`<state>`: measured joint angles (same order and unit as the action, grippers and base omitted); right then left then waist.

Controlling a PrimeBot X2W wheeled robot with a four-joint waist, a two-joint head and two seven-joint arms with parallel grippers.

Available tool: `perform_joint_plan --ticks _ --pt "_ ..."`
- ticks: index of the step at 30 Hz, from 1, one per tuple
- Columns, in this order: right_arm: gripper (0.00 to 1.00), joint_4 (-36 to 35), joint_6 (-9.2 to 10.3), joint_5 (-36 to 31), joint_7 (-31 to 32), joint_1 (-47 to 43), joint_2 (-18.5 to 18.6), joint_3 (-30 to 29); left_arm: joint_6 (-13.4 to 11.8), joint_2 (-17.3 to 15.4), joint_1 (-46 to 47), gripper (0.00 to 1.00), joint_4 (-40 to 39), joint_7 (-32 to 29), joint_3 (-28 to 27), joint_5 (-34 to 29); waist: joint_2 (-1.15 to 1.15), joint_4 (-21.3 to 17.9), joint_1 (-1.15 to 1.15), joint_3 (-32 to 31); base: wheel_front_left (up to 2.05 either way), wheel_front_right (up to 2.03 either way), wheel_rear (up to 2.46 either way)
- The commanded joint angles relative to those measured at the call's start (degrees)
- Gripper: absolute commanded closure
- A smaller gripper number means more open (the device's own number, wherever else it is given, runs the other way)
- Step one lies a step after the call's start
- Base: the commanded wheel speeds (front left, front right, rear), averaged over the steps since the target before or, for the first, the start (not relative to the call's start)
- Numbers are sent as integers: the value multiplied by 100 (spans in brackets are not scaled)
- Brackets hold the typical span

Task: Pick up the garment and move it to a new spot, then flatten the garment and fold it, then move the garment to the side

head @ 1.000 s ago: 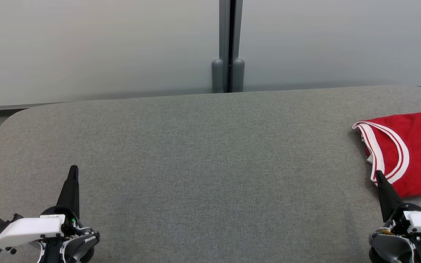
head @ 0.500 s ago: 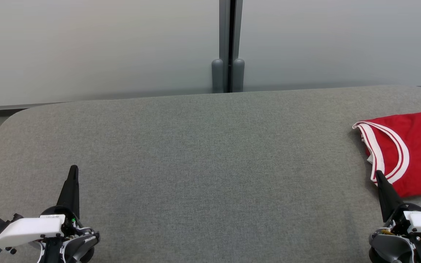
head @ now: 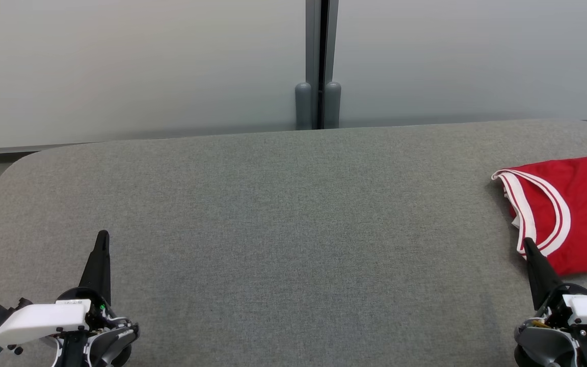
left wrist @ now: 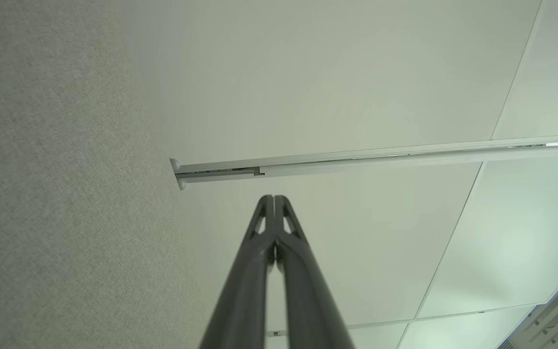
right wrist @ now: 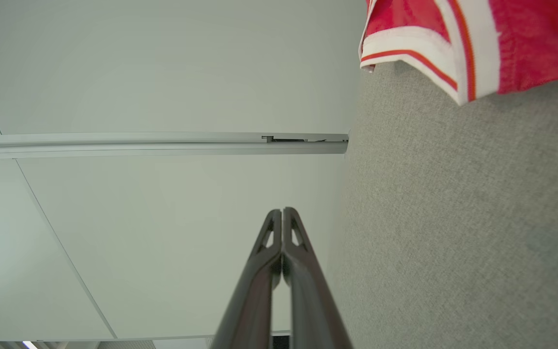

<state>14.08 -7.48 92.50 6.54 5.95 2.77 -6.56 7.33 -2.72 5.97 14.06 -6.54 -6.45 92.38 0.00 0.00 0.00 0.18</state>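
Left end effector (head: 102, 235): at the lower left of the head view. Its two dark fingers (left wrist: 245, 291) are pressed together into a single point, closed on themselves. It points away from the robot over the grey cloth.
Right end effector (head: 526, 240): at the lower right of the head view, with its fingers likewise shut tip to tip and gripping no cloth. From the head its tip lines up with the near left edge of the jersey. The right wrist view shows a strip of grey between the fingers and the trim, so it is probably just short of touching.
Jersey (head: 574, 214): red, with white and red banded trim around a curved opening. It lies at the far right of the surface and is cut off by the right edge of the head view. The dark, white-outlined lettering near that edge is too cropped to read.
Surface (head: 293, 229): wide, covered in grey woven fabric, with rounded far corners. The jersey lies well apart from the left end effector.
Backdrop: pale frosted panels (head: 135, 66) stand behind the far edge. They meet at a dark upright post (head: 318, 51) with two grey rounded caps (head: 303, 104) at its foot.
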Motion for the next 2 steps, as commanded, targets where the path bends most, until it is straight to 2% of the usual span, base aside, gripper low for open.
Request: perform_joint_plan --ticks 1,2 --pt "100 -12 -2 -16 18 49 18 -14 31 -30 61 100 4 -18 -21 8 0 0 0 0 0 0 0" --pt "100 -12 -2 -17 18 49 18 -14 31 -30 61 100 4 -18 -21 8 0 0 0 0 0 0 0"
